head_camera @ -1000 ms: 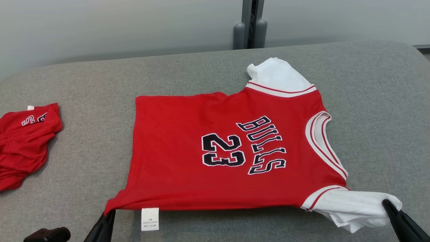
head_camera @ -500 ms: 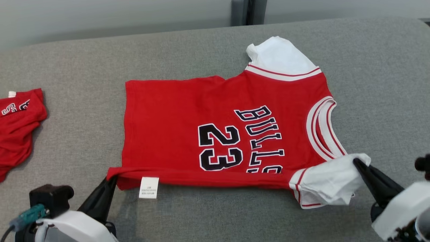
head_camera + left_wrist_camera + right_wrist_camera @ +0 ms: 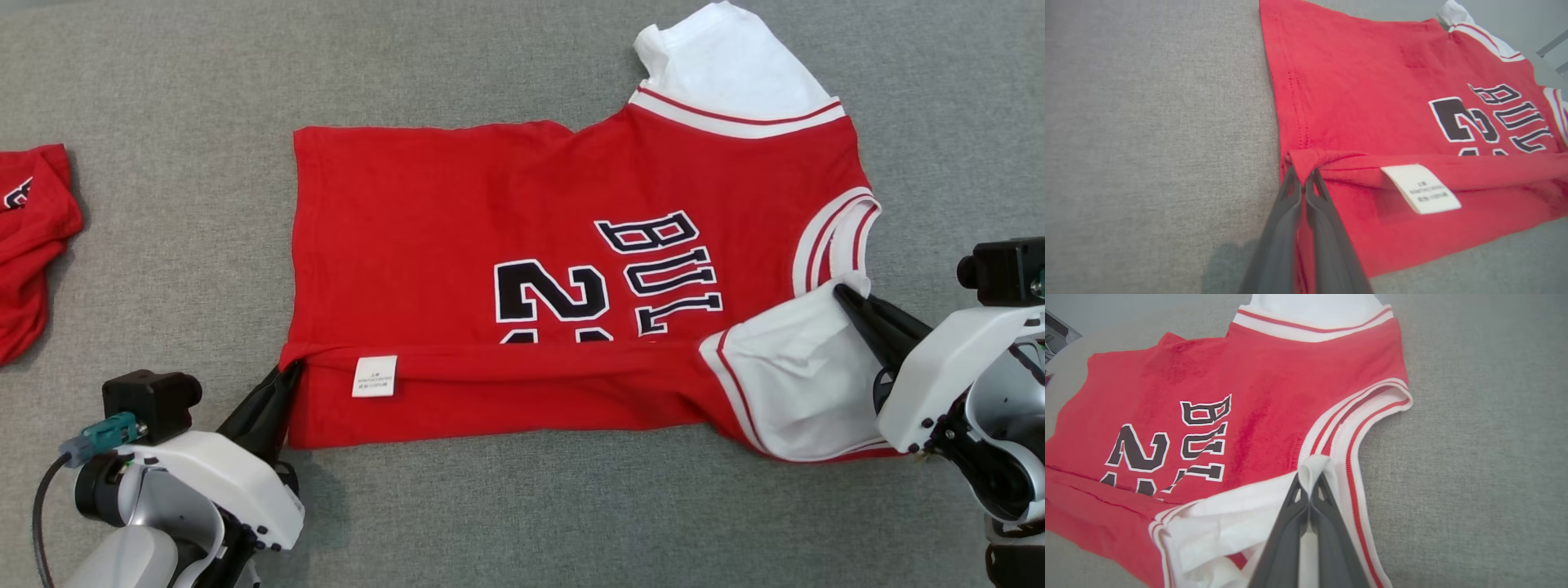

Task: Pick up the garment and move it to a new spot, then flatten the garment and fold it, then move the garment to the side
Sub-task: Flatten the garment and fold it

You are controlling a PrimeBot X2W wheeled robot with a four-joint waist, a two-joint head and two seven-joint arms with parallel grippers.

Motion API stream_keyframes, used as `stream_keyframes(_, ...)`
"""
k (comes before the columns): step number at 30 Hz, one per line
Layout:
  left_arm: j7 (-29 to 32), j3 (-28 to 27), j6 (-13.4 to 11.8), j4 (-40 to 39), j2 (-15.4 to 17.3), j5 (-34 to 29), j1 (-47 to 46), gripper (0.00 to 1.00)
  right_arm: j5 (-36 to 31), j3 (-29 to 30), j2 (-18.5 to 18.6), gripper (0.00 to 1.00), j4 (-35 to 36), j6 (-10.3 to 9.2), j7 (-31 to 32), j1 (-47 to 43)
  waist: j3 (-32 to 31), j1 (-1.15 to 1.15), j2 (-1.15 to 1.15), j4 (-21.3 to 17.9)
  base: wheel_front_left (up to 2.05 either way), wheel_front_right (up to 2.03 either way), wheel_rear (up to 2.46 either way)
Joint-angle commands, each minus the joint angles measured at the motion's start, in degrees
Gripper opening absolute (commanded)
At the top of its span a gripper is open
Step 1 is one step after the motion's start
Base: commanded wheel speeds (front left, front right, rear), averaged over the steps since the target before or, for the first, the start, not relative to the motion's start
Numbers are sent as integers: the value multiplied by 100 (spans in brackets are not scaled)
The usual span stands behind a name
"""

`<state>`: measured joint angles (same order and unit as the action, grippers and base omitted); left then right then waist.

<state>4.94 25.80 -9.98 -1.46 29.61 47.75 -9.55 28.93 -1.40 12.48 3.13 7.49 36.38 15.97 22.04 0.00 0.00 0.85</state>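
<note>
Left of the jersey (image 3: pixel 457 212), another red garment (image 3: pixel 28 237) lies apart.

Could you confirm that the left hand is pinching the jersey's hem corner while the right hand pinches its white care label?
Not quite: the right hand pinches the jersey's white sleeve, as the right wrist view shows. The care label lies free near the left hand, which does pinch the hem corner.
</note>
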Motion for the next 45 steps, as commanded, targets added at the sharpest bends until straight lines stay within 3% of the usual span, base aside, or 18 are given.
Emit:
stream_keyframes(1, -56, 12, 71, 128, -26, -4, -150, 0, -32, -25, 109, 0, -113, 0, -127, 94, 35, 0, 0, 40, 0, 0, 0)
stream_keyframes(2, -79, 40, 119, 217, -66, -7, -198, 0, -32, -53, 127, 0, -190, 0, -223, 124, 38, 0, 0, 48, 0, 0, 0)
stream_keyframes(3, -111, 54, 165, 295, -103, 3, -246, 10, 8, -68, 127, 0, -256, 0, -329, 156, 38, 0, 0, 55, 0, 0, 0)
stream_keyframes(4, -148, 58, 189, 383, -121, -5, -286, 43, 42, -92, 137, 10, -327, 0, -426, 176, 31, 0, 0, 59, 0, 0, 0)
stream_keyframes(5, -196, 50, 200, 452, -150, -19, -315, 97, 78, -115, 141, 59, -359, 0, -554, 183, 18, 0, 0, 61, 0, 0, 0)
stream_keyframes(6, -250, 48, 225, 504, -193, -23, -338, 100, 133, -112, 122, 100, -382, 0, -710, 184, -4, 0, 0, 62, 0, 0, 0)
stream_keyframes(11, -553, -18, 229, 614, -312, -34, -357, 100, 210, -59, 94, 100, -462, 0, -1443, 58, -131, 0, 0, 48, 0, 0, 0)
stream_keyframes(14, -918, -149, 118, 615, -396, -112, -296, 100, 89, 48, 78, 100, -411, 0, -2223, -71, -254, 0, 0, 22, 0, 0, 0)
stream_keyframes(15, -1199, -247, 20, 578, -441, -194, -239, 100, -52, 148, 38, 100, -388, 0, -2790, -153, -340, 0, 0, -8, 0, 0, 0)
stream_keyframes(18, -1617, -391, -161, 517, -460, -401, -181, 100, -486, 283, -12, 100, -408, 0, -3542, -242, -460, 0, 0, -62, 0, 0, 0)
stream_keyframes(25, -1993, -731, -494, 270, -572, -1221, -30, 100, -1337, 243, -202, 100, -533, 0, -4634, -448, -752, 0, 0, -87, 0, 0, 0)
stream_keyframes(32, -2001, -1078, -403, 99, -787, -1931, 317, 100, -1698, 234, -402, 100, -711, 0, -4938, -815, -971, 0, 0, -60, 0, 0, 0)
stream_keyframes(45, -2004, -1149, -54, 426, -1066, -2267, 570, 100, -1699, 246, -516, 100, -875, 0, -4816, -1028, -1114, 0, 0, -34, 0, 0, 0)
